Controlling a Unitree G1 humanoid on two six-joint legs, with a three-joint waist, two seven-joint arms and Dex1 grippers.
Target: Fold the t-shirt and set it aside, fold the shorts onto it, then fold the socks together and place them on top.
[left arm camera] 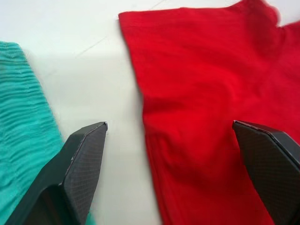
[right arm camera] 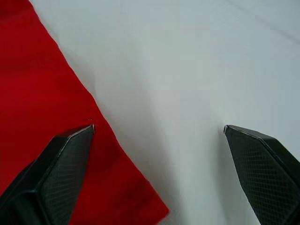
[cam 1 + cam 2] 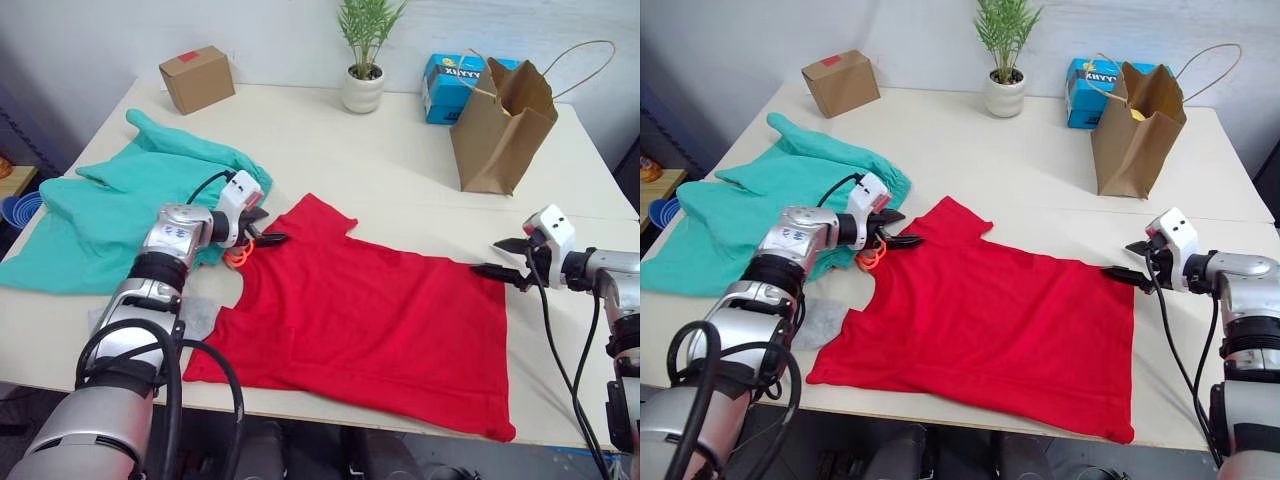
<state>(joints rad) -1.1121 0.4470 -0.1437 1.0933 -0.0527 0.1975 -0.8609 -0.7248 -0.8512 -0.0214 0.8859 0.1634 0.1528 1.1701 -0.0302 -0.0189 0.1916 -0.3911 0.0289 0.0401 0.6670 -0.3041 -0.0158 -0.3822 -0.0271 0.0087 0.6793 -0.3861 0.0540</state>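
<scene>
Both end effectors (image 3: 262, 226) (image 3: 508, 258) agape at t-shirt (image 3: 370, 320)

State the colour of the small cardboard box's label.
Red label on the brown cardboard box; clearest in the left eye view.

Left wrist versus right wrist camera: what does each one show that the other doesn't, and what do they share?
Left wrist view alone: the teal shorts beside the open left pincer, whose span straddles the t-shirt edge. Right wrist view alone: the t-shirt's hem corner inside the open right pincer. Both share red t-shirt fabric on the pale table.

blue box (image 3: 1087, 88) print too blurred to read.
</scene>
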